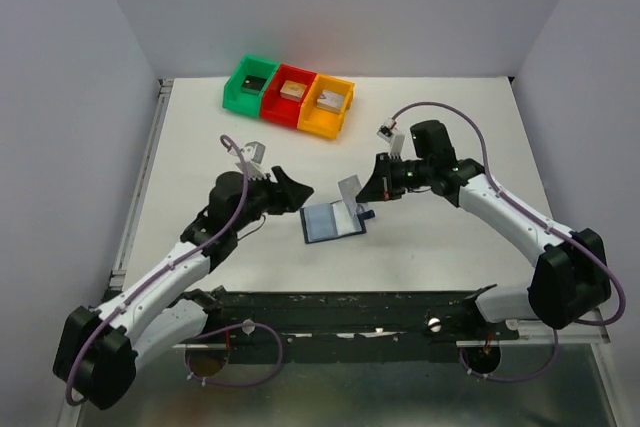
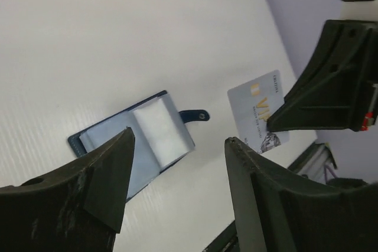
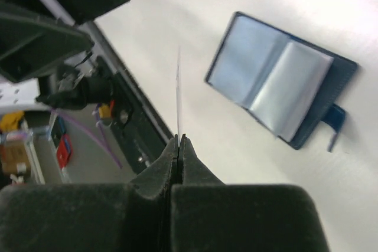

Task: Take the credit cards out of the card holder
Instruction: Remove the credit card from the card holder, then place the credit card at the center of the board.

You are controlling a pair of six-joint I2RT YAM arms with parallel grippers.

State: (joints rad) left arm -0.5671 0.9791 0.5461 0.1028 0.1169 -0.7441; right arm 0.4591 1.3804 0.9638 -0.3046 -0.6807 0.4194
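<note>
Overhead view: the card holder (image 1: 333, 220) lies opened flat on the white counter (image 1: 448, 111), roughly dead center of the frame. Its greyish inside faces up and the little strap tab (image 1: 366, 213) sticks out on its right side.

The right jaws are pressed together on one silver-grey card (image 1: 349, 192), pinching it by an edge. That card is lifted clear of the counter and tilted, sitting just above the holder's upper right corner in the overhead shot. From the right wrist camera you see the card (image 3: 178, 95) edge-on as a thin line rising straight out of the closed jaws, with the holder (image 3: 277, 87) off to the upper right of that frame, apart from it. In the left wrist view the card (image 2: 254, 110) shows its face with gold lettering, right of center, and the holder (image 2: 136, 140) is lower left of it.

The left jaws are spread apart with nothing between them. In the overhead shot they're just left of the holder's upper left corner. From the left wrist camera the holder shows through the gap between the two fingers (image 2: 106, 175), down on the counter. They don't touch it.

Can't tell from these shots whether more cards sit in the pockets.

At the upper middle of the overhead frame there's a row of bins, green (image 1: 250, 82), red (image 1: 290, 94) and orange (image 1: 328, 104), each with a small block inside, well apart from the holder.
</note>
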